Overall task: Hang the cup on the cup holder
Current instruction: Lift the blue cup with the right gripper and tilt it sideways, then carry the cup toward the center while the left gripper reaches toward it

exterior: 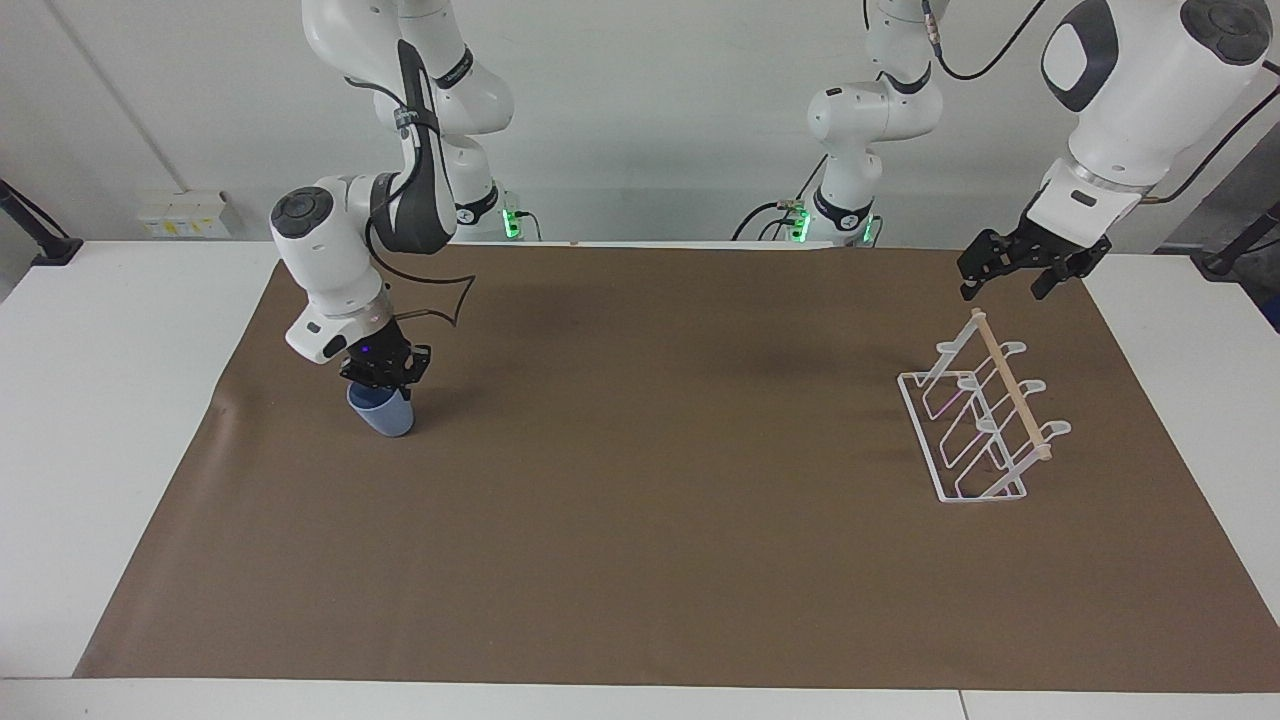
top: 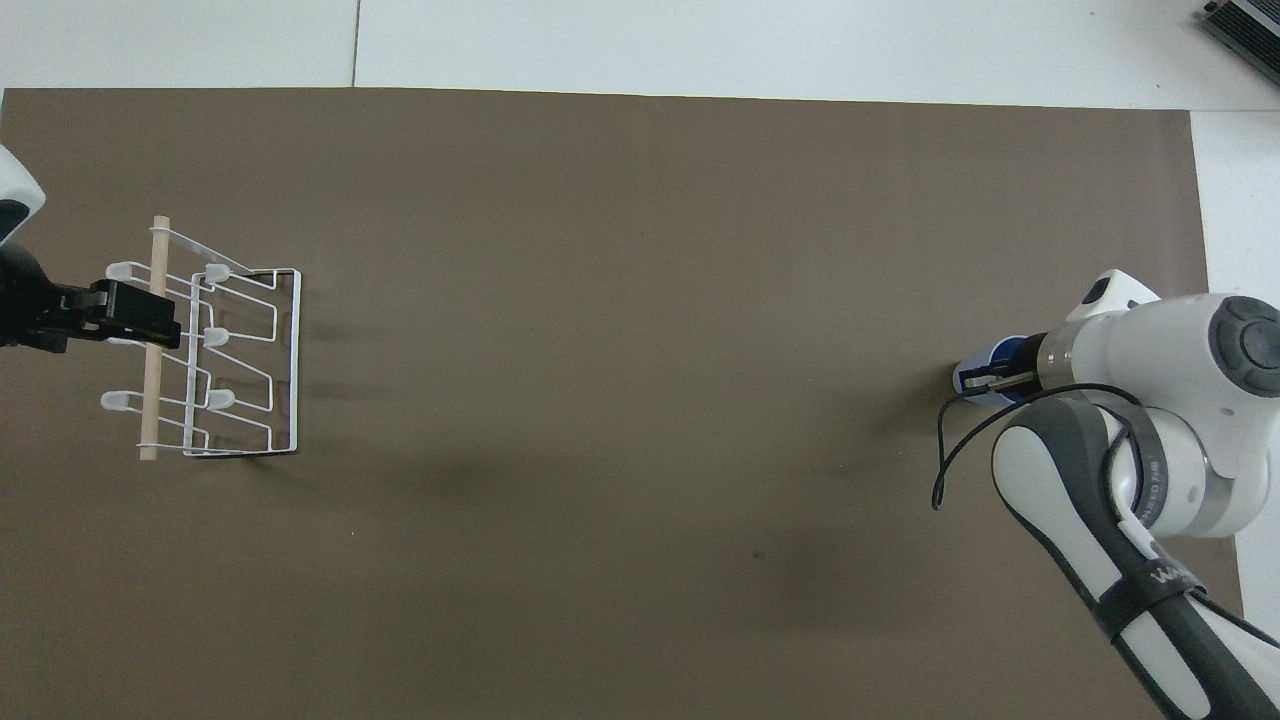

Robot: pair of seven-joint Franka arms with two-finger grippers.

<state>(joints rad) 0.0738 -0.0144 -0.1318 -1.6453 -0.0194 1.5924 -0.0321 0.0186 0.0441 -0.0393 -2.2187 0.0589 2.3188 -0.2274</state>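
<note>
While tilted, cup (exterior: 381, 411) in right pincer (exterior: 378, 378)

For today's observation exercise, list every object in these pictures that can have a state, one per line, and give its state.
cup: tilted, rim gripped by the right pincer, base at the mat.
cup holder: standing on the mat, prongs bare, no cup hung.
right pincer: shut on the cup's rim.
left pincer: open, in the air over the cup holder, waiting.

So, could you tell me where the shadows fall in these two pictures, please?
Facing view: a soft shadow lies on the brown mat beside the cup. Overhead view: faint shadow bands spread from the cup holder toward the mat's middle; no glare in either.
</note>
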